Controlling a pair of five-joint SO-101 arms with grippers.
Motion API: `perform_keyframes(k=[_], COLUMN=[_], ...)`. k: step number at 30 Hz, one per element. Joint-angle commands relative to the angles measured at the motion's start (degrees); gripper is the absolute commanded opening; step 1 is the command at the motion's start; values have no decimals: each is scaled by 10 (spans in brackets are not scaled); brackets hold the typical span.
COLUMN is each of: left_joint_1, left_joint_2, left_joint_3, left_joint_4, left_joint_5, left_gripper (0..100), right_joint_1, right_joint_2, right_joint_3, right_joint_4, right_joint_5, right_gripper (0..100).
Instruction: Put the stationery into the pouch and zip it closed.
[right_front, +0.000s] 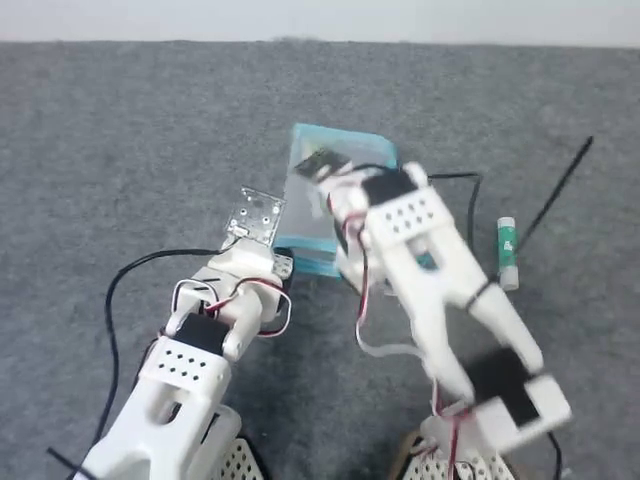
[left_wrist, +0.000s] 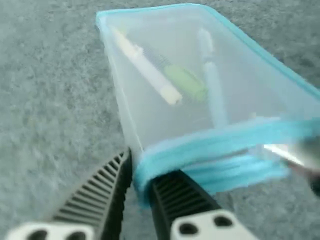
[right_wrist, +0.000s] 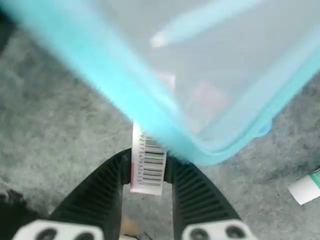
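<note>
On the carpet (right_front: 120, 120), the pouch (right_front: 308, 205) lies at both arms' tips, with pens (left_wrist: 147, 70) inside. The left hand (left_wrist: 137, 182) is clamped on its zip edge (left_wrist: 210, 145); the right hand (right_wrist: 148, 164) pinches a barcoded item (right_wrist: 148, 175) beside that edge. The film is probably light, limp and slippery, so hold the stiffer zip band.

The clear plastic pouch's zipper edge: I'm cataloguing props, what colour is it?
Turquoise blue; the clear pouch's zipper edge shows best in the left wrist view.
</note>
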Motion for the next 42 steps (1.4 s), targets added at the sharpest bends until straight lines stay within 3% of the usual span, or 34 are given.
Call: perform_keyframes(k=[1, 10, 13, 20, 27, 35, 42], left_joint_1=[6, 7, 7, 7, 6, 6, 6], left_joint_2=[-4, -5, -5, -5, -5, -5, -5], left_joint_3=[-8, -8, -8, -3, -2, -3, -3], left_joint_4=[-20, -20, -20, -23, -24, -24, -24], left_joint_5=[4, -4, -20, -23, -24, -24, -24], left_gripper=[11, 11, 11, 11, 11, 11, 11], right_joint_1=[51, 87, 72, 62, 65, -8, -13], right_joint_2=[57, 120, 121, 116, 116, 98, 37], right_joint_3=[-114, -306, -323, -323, -324, -322, -322], right_joint_4=[17, 76, 81, 88, 99, 113, 104], right_joint_5=[-35, -150, -149, -105, -98, -97, -85], right_gripper=[6, 9, 17, 184, 184, 184, 184])
